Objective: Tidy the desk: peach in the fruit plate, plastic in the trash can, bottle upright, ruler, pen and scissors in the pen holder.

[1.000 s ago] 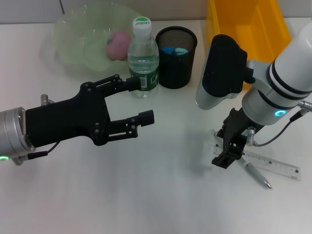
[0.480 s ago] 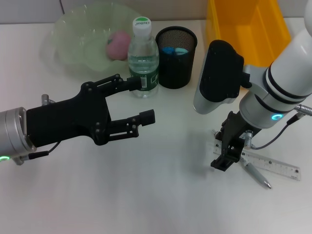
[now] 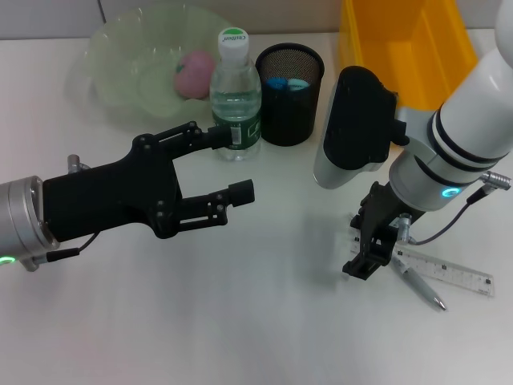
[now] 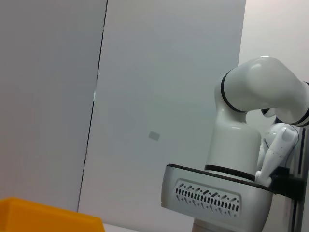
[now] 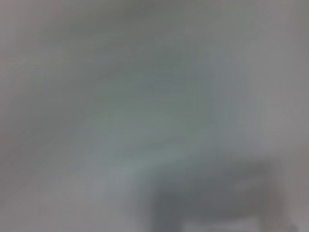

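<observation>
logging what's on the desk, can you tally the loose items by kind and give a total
peach: 1, in the green fruit plate
bottle: 1, upright
pen holder: 1
yellow bin: 1
ruler: 1, flat by the right gripper
pen: 1, beside the ruler
fruit plate: 1
Total: 7

A clear plastic ruler point(image 3: 449, 272) lies flat just beside the right gripper's fingertips point(image 3: 360, 267), with a silver pen point(image 3: 421, 287) lying across it. A pink peach point(image 3: 192, 72) rests in the pale green plate point(image 3: 112, 48). A capped water bottle point(image 3: 235, 96) stands upright beside the black mesh pen holder point(image 3: 289, 94), just past the left gripper's upper fingertip point(image 3: 227, 138).
</observation>
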Available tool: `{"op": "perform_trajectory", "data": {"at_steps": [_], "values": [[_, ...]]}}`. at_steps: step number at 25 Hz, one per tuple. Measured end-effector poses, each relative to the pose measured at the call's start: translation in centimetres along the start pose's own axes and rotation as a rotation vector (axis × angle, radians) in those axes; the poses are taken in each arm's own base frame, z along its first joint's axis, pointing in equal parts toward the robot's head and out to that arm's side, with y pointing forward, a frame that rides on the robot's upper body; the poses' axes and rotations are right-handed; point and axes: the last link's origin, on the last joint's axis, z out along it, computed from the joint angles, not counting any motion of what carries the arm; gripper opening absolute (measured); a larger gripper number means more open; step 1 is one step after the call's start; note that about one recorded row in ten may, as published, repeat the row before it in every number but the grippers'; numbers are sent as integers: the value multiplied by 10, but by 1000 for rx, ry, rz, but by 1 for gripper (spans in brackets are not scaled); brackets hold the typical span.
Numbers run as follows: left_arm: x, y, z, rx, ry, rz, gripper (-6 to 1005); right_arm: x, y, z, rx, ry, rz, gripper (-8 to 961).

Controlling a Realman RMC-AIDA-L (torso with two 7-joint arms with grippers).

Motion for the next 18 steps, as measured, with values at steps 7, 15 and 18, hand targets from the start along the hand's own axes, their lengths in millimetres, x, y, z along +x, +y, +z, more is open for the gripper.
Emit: {"op": "perform_trajectory", "data": {"at_steps": [7, 15, 18], "values": [[1, -1, -1, 7, 4, 3, 804, -1, 0, 3, 0, 10, -3, 721], [1, -1, -1, 7, 4, 5, 804, -1, 1, 4, -2, 15, -6, 719], [1, -2, -1, 8, 5, 6, 804, -1, 1, 4, 0, 13, -5, 718]]}}
